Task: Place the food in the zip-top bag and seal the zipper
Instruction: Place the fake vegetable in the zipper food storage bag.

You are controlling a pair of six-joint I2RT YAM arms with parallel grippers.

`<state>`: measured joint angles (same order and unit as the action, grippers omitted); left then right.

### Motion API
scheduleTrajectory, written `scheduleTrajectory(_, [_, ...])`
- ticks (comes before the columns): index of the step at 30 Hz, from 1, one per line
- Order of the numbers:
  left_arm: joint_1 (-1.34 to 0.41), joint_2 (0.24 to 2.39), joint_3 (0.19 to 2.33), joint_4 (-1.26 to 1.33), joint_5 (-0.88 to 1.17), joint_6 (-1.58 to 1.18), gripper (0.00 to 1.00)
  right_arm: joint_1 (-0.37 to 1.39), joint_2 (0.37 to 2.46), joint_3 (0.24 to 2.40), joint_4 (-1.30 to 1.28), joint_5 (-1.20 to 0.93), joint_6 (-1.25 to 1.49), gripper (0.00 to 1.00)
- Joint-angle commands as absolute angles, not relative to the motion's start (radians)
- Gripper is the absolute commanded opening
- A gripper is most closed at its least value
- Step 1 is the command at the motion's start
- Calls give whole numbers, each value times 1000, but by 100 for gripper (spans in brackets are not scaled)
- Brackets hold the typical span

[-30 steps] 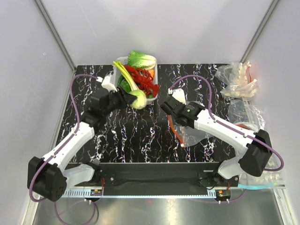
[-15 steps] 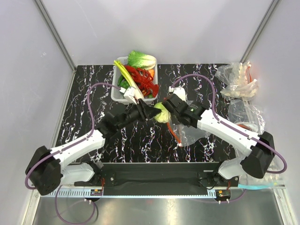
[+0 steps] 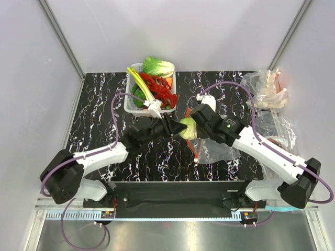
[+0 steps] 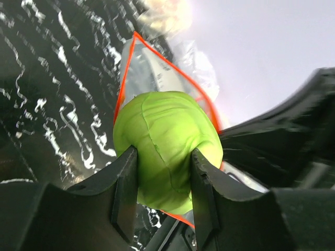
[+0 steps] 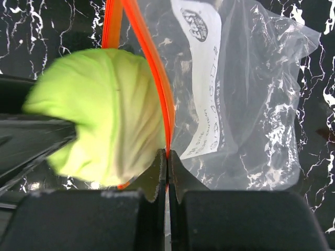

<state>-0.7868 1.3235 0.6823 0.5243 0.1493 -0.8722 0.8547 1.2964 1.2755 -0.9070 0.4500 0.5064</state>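
My left gripper [image 3: 175, 127] is shut on the round pale green cabbage [image 3: 187, 128] and holds it at the open mouth of the clear zip-top bag [image 3: 220, 149]. In the left wrist view the cabbage [image 4: 165, 146] sits between both fingers, in front of the bag's red-orange zipper strip [image 4: 125, 78]. My right gripper [image 5: 167, 157] is shut on one lip of the zipper [image 5: 157, 78] and holds the bag [image 5: 246, 104] with its white label [image 5: 201, 78] open. The cabbage [image 5: 99, 136] lies left of that lip. The red lobster [image 3: 159, 89] lies in the white basket [image 3: 131, 107].
The basket at the back also holds a leek [image 3: 140, 83] and leafy greens [image 3: 158, 66]. A wrinkly clear plastic heap [image 3: 264, 91] lies at the back right. Grey walls close the table's left, right and back sides.
My left gripper carried the cabbage from the basket rightward to the bag's mouth. My right gripper, holding the zipper lip, shifted slightly right and lifted the mouth open.
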Motion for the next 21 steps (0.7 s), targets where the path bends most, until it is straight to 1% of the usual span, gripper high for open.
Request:
scheduleTrajectory(1, [-825, 1353, 730, 549, 91, -836, 22, 862, 1252, 1296, -831, 388, 535, 0])
scheduleTrajectory(3, [-836, 1361, 755, 485, 69, -815, 22, 861, 1243, 1289, -825, 391, 535, 0])
scheduleTrajectory(6, [-853, 1377, 767, 488, 75, -810, 22, 861, 1233, 1275, -798, 370, 534, 0])
scheduleTrajectory(10, [-919, 1400, 853, 401, 19, -761, 22, 861, 1238, 1249, -750, 338, 537, 0])
scheduleTrajectory(13, [-942, 1408, 873, 377, 5, -756, 24, 861, 1230, 1224, -715, 322, 551, 0])
scheduleTrajectory(15, [-943, 1419, 896, 351, 3, -755, 39, 861, 1221, 1201, -686, 305, 561, 0])
scheduleTrajectory(16, [-943, 1423, 905, 335, 5, -738, 53, 861, 1203, 1194, -678, 302, 575, 0])
scheduleTrajectory(17, [-943, 1422, 920, 292, -21, -727, 63, 861, 1194, 1186, -669, 302, 584, 0])
scheduleTrajectory(18, [-943, 1416, 926, 266, -34, -716, 77, 859, 1187, 1172, -661, 308, 591, 0])
scheduleTrajectory(20, [-945, 1375, 933, 209, -72, -680, 84, 854, 1161, 1161, -663, 328, 607, 0])
scheduleTrajectory(21, [-943, 1340, 942, 186, -81, -652, 89, 853, 1152, 1152, -664, 336, 620, 0])
